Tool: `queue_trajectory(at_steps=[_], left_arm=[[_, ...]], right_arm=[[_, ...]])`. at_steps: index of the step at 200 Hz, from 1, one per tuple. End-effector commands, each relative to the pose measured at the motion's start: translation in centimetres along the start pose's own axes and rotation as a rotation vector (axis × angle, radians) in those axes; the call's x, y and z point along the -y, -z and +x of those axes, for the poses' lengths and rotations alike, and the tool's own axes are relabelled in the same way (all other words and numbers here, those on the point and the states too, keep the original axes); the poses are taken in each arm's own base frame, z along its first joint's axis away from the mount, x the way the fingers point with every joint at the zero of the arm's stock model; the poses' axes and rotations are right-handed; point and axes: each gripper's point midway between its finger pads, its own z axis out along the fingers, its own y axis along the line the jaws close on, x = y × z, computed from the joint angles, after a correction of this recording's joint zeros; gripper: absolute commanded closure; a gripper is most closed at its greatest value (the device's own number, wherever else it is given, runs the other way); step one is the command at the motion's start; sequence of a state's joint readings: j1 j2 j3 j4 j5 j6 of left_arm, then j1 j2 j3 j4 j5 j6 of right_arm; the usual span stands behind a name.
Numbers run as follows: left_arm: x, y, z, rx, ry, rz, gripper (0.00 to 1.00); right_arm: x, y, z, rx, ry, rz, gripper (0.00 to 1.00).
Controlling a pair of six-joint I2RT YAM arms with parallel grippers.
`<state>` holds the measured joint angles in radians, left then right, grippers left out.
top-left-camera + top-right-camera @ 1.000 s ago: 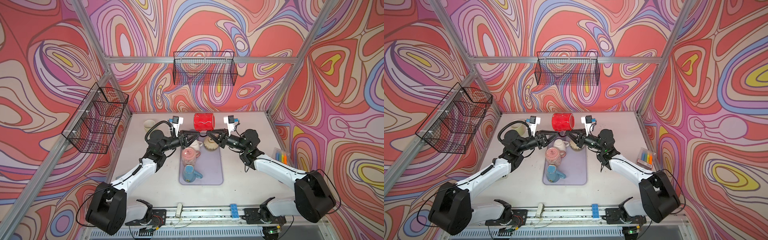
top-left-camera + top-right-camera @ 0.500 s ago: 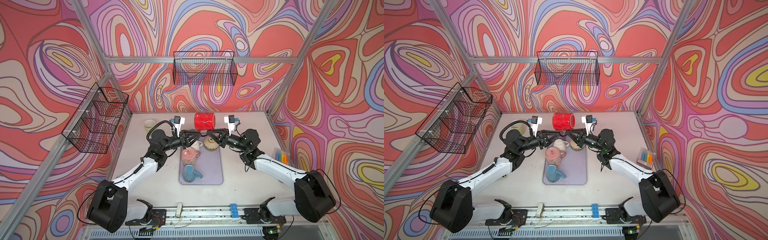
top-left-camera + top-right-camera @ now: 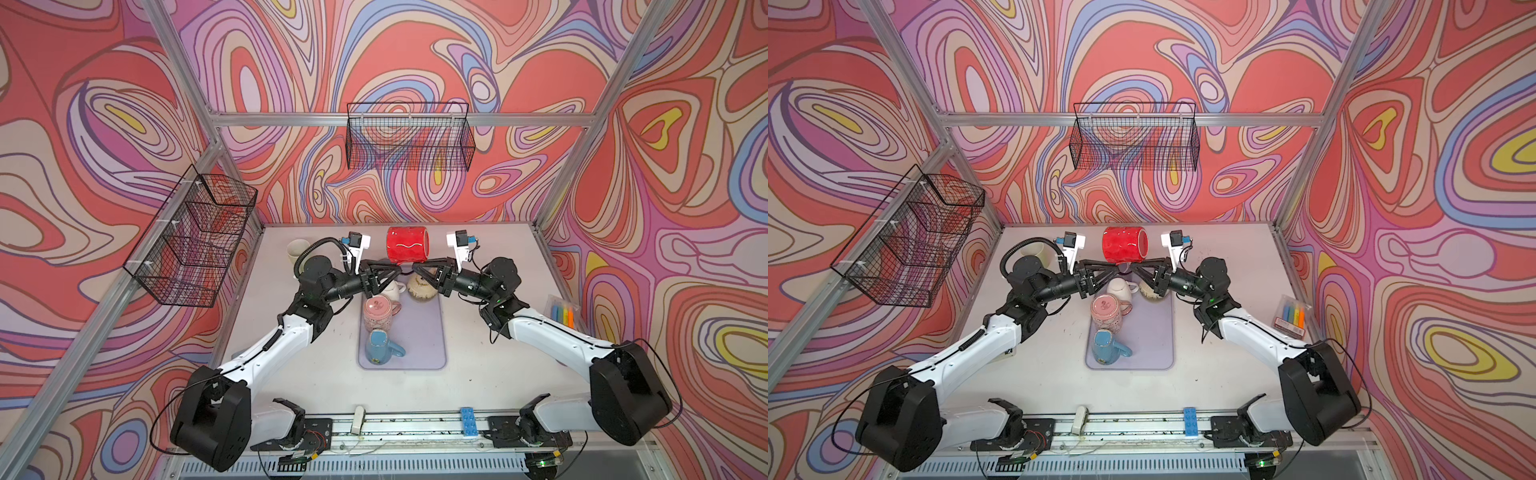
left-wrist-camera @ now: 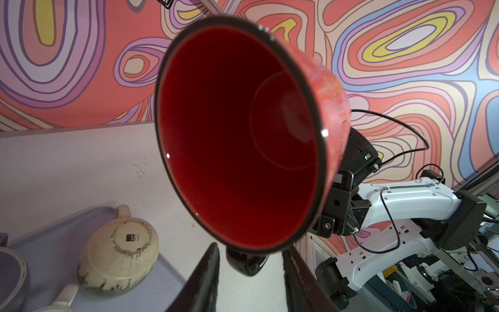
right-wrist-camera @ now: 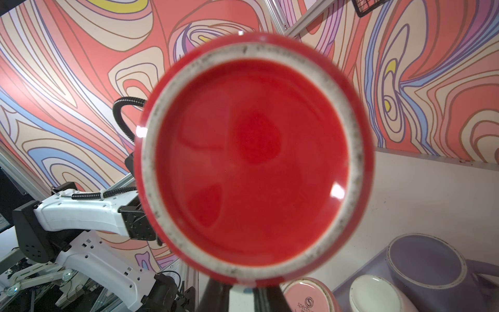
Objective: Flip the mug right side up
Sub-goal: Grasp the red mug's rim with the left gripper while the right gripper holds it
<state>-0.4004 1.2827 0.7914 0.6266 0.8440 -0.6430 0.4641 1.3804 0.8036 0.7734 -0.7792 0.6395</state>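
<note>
The red mug [image 3: 407,248] hangs in the air on its side, mid-table and toward the far side, above or just past the far end of the purple tray [image 3: 422,336]. Both top views show only its glazed flank, with the mouth to the left and the base to the right. The left wrist view looks straight into its dark red inside and shows the black handle [image 4: 247,261] pointing down under the rim. The right wrist view shows the flat base with its bare, speckled foot ring.

The left gripper [image 4: 251,246] is released. Its fingers [image 4: 206,278] stand either side of the handle, touching nothing, with table showing in both gaps. The right gripper [image 3: 417,269] reaches in from the right under the mug and is clenched, grasping it from below. The mug's own body hides the contact in both wrist views.

On the tray are a pink mug [image 3: 376,309], a blue mug [image 3: 380,347], a white mug [image 3: 394,286] and a cream mug [image 4: 118,256] that is bottom up. A purple mug [image 5: 426,266], also bottom up, is plain in the right wrist view. In both top views the grippers all but cover it.
</note>
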Motion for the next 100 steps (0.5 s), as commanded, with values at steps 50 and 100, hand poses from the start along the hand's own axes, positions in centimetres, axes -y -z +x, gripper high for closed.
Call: queue_trajectory(at_steps=[50,100], left_arm=[[0.95,-0.75,-1.10,0.033,-0.018,0.066,0.62],[1.32,-1.21,-1.17,0.044,0.000,0.113,0.78]], right_arm=[[-3.20,-0.35,-2.69,0.052,0.101,-0.137,0.95],[-2.99,-0.45,-2.54,0.056,0.102,-0.143,0.95]])
